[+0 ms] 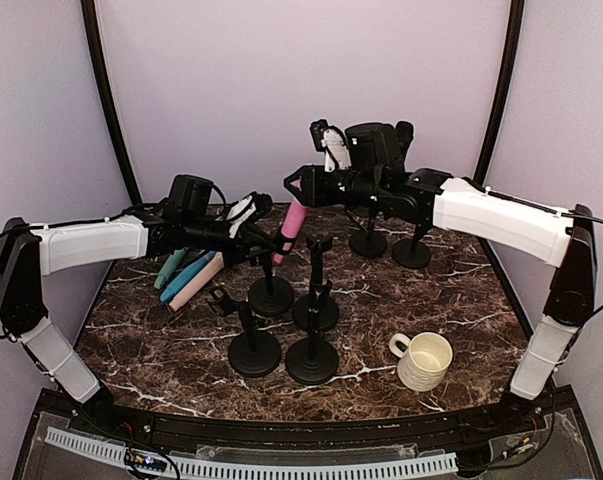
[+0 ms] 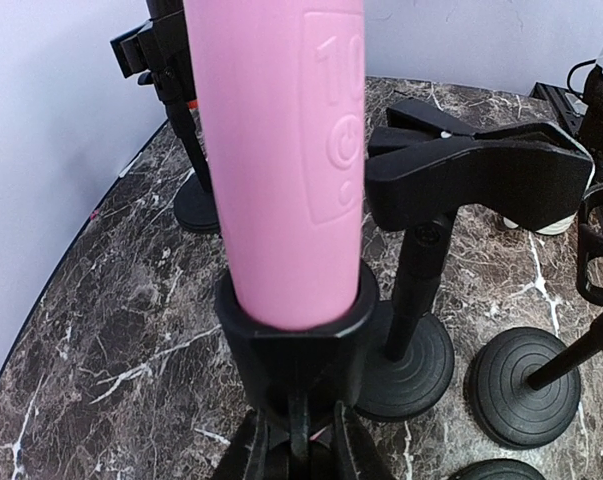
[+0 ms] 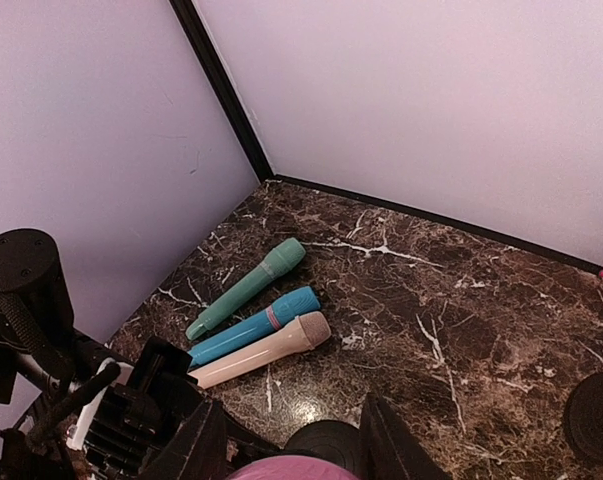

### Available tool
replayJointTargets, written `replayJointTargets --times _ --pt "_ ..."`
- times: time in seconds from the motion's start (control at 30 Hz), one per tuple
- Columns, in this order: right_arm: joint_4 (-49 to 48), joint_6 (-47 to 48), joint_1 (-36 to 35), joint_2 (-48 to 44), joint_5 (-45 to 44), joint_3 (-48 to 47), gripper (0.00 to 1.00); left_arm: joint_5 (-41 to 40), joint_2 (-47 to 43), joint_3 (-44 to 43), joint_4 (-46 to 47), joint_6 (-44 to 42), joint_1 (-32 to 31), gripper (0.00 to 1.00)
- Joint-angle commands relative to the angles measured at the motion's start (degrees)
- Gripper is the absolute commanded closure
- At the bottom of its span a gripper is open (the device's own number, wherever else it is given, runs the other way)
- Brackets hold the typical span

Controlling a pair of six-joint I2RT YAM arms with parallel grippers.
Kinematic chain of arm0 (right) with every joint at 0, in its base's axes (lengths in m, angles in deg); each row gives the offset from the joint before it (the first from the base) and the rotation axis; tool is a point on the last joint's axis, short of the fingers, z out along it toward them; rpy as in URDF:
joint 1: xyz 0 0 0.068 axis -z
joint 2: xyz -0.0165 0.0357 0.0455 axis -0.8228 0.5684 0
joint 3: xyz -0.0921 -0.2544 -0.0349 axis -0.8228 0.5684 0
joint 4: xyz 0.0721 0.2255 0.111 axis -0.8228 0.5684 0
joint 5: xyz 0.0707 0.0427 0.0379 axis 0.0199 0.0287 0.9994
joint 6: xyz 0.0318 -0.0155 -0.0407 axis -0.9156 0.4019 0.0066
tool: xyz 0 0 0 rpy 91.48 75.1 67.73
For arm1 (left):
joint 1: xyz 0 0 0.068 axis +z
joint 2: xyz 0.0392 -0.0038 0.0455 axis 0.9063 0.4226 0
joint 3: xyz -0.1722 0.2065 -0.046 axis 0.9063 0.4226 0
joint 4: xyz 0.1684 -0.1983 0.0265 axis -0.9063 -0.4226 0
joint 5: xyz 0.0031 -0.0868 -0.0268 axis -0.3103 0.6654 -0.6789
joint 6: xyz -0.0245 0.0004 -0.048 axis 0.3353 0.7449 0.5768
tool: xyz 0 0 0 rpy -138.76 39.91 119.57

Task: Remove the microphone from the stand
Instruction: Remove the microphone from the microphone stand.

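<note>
Top external view is showing the pink microphone (image 1: 292, 222) sitting tilted in the clip (image 2: 296, 335) of its stand (image 1: 272, 296), near the middle of the counter (image 1: 461, 300). Just under the clip, the left tool (image 1: 269, 243) is pinching narrowly on the stand's thin neck, bracing it. Above, the right tool (image 1: 300, 186) is gripping the microphone's upper end, its fingers (image 3: 195, 446) pressing either side of the pink body. I am judging the extraction step to be in hand, the microphone not yet lifted out. Next move is calling for a pull along the microphone's own axis, up out of the clip, while the left tool is holding the stand down.
</note>
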Motion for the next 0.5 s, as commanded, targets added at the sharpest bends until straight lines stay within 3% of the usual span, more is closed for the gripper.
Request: replayJointTargets --times 0.0,0.47 --pt "-9.13 0.59 3.19 -8.16 -6.46 -3.49 0.80 -4.32 1.93 1.51 -9.46 -2.28 0.71 1.00" --pt "-9.09 0.13 3.25 -10.98 -8.09 -2.83 0.80 -7.55 3.87 1.08 -10.88 -3.69 -0.46 1.00"
